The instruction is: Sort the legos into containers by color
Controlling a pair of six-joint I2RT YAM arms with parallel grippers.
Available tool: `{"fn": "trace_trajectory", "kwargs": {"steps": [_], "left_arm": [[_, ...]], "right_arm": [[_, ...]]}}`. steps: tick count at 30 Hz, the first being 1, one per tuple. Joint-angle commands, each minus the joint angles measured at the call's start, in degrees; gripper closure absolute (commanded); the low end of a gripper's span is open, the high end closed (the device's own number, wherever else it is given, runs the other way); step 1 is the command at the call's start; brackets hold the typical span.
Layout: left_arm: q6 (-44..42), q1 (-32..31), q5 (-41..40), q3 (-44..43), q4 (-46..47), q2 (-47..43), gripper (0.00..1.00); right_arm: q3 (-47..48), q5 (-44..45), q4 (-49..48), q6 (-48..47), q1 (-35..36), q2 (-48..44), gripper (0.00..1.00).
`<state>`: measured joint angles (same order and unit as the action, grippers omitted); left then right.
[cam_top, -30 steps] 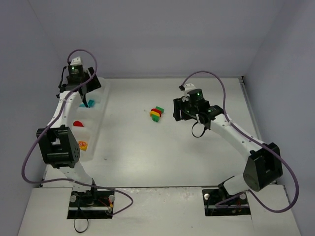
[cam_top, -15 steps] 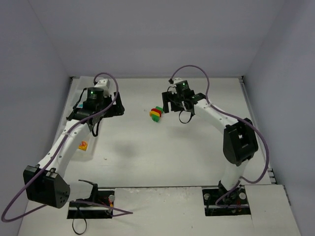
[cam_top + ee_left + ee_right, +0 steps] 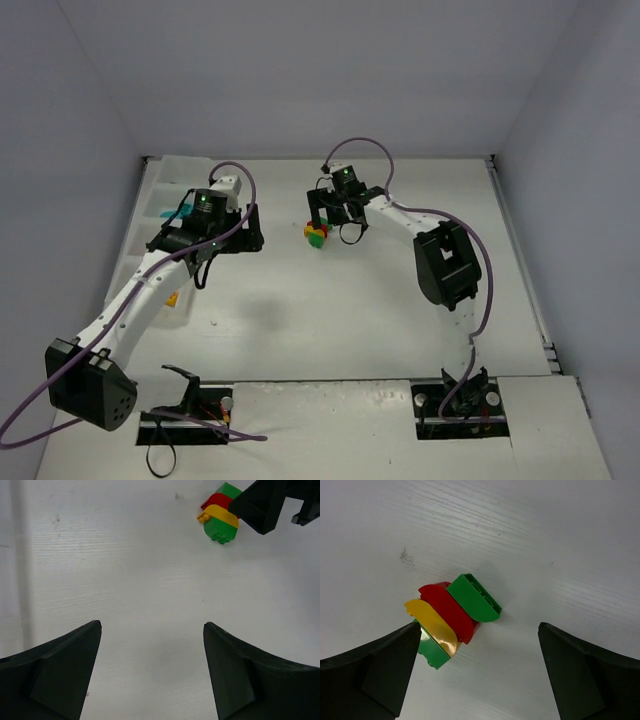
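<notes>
A clump of legos (image 3: 316,233), stacked green, yellow, red and green, lies on the white table at centre back. My right gripper (image 3: 479,630) hangs over the clump (image 3: 452,617) with its jaws open wide; the left fingertip (image 3: 410,640) is right beside the clump's lower green brick, and nothing is held. My left gripper (image 3: 152,630) is open and empty over bare table, with the clump (image 3: 220,517) ahead to its right. In the top view the left gripper (image 3: 248,232) is left of the clump. The containers' tray (image 3: 165,185) at far left holds a teal brick (image 3: 184,212) and an orange one (image 3: 172,297).
The left arm's links cover part of the tray in the top view. The right gripper's black finger (image 3: 265,505) shows at the top right of the left wrist view. Grey walls close in the table on the back and both sides.
The left gripper has left the tray and swung right toward the table's middle. The right gripper has moved left to the clump and its jaws have spread much wider.
</notes>
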<state>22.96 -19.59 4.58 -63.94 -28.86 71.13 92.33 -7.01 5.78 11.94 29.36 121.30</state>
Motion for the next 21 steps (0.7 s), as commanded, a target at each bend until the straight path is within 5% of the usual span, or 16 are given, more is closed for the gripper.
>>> {"fn": "trace_trajectory", "kwargs": {"steps": [1, 7, 21], "left_arm": [[-1.07, -0.27, -0.89, -2.68, -1.64, -0.12, 0.23], [-2.31, -0.27, -0.19, -2.15, -2.25, 0.76, 0.23], [-1.78, -0.36, 1.31, 0.49, 0.65, 1.20, 0.23]], "right_arm": [[4.52, 1.99, -4.11, -2.97, 1.83, 0.17, 0.00], [6.98, 1.73, -4.55, -8.25, 2.72, 3.59, 0.13], [10.06, 0.85, -1.30, -15.02, 2.80, 8.34, 0.17]]}}
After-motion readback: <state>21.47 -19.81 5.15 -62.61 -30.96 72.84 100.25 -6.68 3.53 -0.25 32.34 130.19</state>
